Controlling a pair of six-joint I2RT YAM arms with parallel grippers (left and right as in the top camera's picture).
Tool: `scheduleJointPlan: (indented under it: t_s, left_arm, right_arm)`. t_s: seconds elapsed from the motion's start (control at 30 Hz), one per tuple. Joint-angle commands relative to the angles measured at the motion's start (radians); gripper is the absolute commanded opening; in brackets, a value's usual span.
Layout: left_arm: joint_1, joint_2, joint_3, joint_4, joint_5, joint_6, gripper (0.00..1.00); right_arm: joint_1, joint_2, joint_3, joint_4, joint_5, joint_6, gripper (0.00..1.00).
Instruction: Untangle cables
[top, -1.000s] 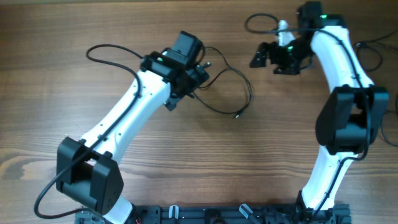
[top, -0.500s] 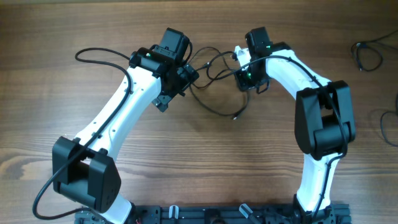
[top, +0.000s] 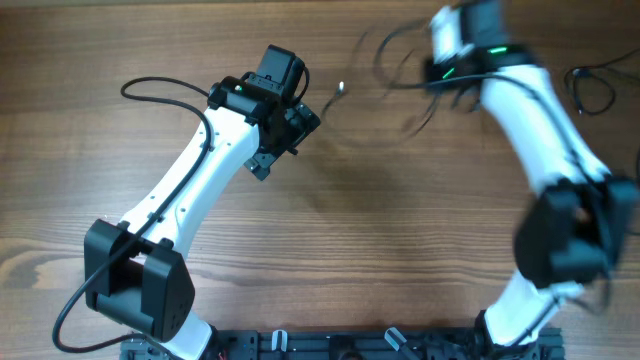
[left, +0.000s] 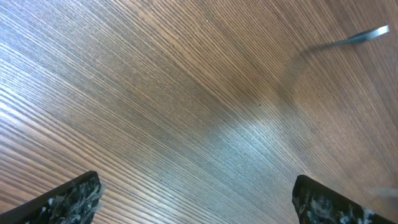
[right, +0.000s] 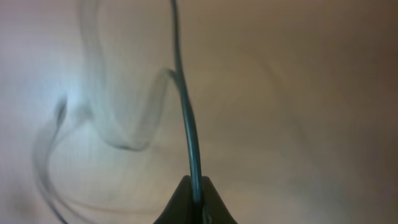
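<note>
The wooden surface (top: 400, 230) is mostly bare. The left arm (top: 190, 190) reaches from the near left toward the far middle. The right arm (top: 545, 130) runs up the right side to the far edge, and its upper part is smeared by blur.

The cables (top: 400, 60) hang as faint, streaked black loops at the far side, just left of the right arm's wrist and seemingly off the wood. Another thin cord (top: 590, 90) lies looped near the far right edge, well apart from them.

The left pincer (left: 198, 200) stands wide, with only wood grain between its fingers. The right pincer (right: 194, 200) is clamped on one thin black cord (right: 186, 124), which runs straight away from its tips, with blurred curls trailing to the left. A small plug end (top: 341, 87) shows between the two pincers, near the left one.

The risks, as I judge them:
- The right pincer holds the strand only at its tips, so a hard tug could let the strand slip out.
- Nothing anchors the other end. Pulling could drag the whole bundle along or cinch its loops tighter instead of freeing them.
- The swinging plug could catch on the left pincer.
</note>
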Motion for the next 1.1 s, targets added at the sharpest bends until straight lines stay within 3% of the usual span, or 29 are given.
scheduleJointPlan:
  t_s: [0.0,0.2,0.43,0.57,0.7,0.9,1.07]
  left_arm:
    - [-0.001,0.008,-0.001,-0.001,0.003,0.016,1.0]
    - [-0.001,0.008,-0.001,-0.001,0.003,0.016,1.0]
    - [-0.001,0.008,-0.001,-0.001,0.003,0.016,1.0]
    - [-0.001,0.008,-0.001,-0.001,0.003,0.016,1.0]
    - [-0.001,0.008,-0.001,-0.001,0.004,0.016,1.0]
    - [-0.001,0.008,-0.001,-0.001,0.004,0.016,1.0]
    - [-0.001,0.008,-0.001,-0.001,0.004,0.016,1.0]
  right_arm:
    - [-0.12,-0.113,0.037,0.093,0.068,-0.007,0.04]
    - [-0.25,-0.045,0.034,0.179,0.062,-0.006,0.04]
    - [-0.283,0.145,0.034,0.207,-0.012,-0.009,0.04]
    - [-0.268,0.245,0.034,0.201,-0.237,-0.018,0.04]
    - [-0.232,0.278,0.034,0.207,-0.457,-0.129,0.04]
    - [-0.14,0.201,0.036,0.207,-0.44,-0.336,0.04]
    - [-0.064,0.065,0.037,0.265,-0.171,-0.409,0.04]
